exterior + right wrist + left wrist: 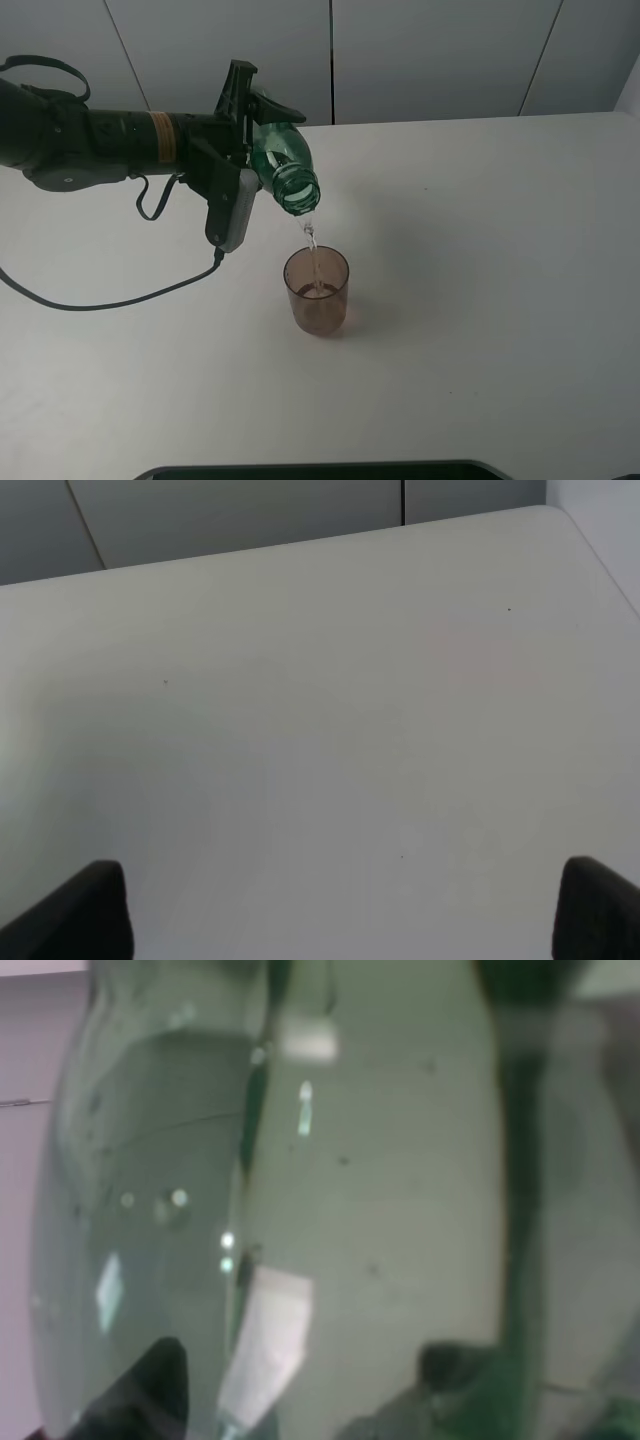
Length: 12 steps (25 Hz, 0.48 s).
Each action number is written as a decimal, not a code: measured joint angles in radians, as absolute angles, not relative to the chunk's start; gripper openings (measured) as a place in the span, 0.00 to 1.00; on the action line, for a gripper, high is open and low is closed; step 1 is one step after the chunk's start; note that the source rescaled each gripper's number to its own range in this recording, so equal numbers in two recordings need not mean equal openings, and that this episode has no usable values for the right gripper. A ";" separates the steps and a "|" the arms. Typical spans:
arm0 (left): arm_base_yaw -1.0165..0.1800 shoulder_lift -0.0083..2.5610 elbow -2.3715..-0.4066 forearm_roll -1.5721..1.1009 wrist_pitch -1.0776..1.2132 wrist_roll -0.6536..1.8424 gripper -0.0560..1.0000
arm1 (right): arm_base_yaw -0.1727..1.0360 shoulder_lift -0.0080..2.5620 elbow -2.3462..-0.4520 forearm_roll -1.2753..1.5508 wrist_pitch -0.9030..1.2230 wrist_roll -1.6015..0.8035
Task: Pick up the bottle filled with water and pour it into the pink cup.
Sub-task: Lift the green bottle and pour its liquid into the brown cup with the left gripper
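Right now you are mid-pour. Nearest the camera in the high view, just below the centre of the frame, the small translucent brownish-pink plastic cup stands upright on the white table, with a shallow pool of water in its bottom. A thin stream of water drops into it from the open mouth of the tall green-tinted transparent plastic bottle. The bottle hangs tilted mouth-down, above and slightly left of the cup and clear of its rim. Further back, at upper left, the left gripper has its jaws clamped on the bottle's body.

Judging by the low level in the cup, the pour looks early. Your next move calls for holding the mouth over the cup and adding tilt slowly, so the stream does not wander past the rim.

The left wrist view shows only the bottle, close up and blurred. It gives you neither cup nor stream, so steer by the high view. Only the right wrist view shows the right gripper, jaws spread wide over the table, holding nothing.
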<state>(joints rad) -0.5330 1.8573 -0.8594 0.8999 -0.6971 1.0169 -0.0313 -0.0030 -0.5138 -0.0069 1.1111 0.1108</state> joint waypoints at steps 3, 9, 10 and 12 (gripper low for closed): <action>-0.533 1.857 -0.859 0.898 -0.697 1.019 0.09 | -0.031 -0.003 -0.514 -0.007 1.111 0.111; -0.533 1.857 -0.859 0.898 -0.697 1.019 0.09 | -0.031 -0.003 -0.514 -0.007 1.111 0.111; -0.533 1.857 -0.859 0.898 -0.697 1.019 0.09 | -0.031 -0.003 -0.514 -0.007 1.111 0.111; -0.533 1.857 -0.860 0.898 -0.697 1.019 0.09 | -0.031 -0.003 -0.514 -0.007 1.111 0.111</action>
<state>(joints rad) -0.5330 1.8573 -0.8600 0.8980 -0.6971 1.0193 -0.0313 -0.0030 -0.5138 -0.0069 1.1111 0.1108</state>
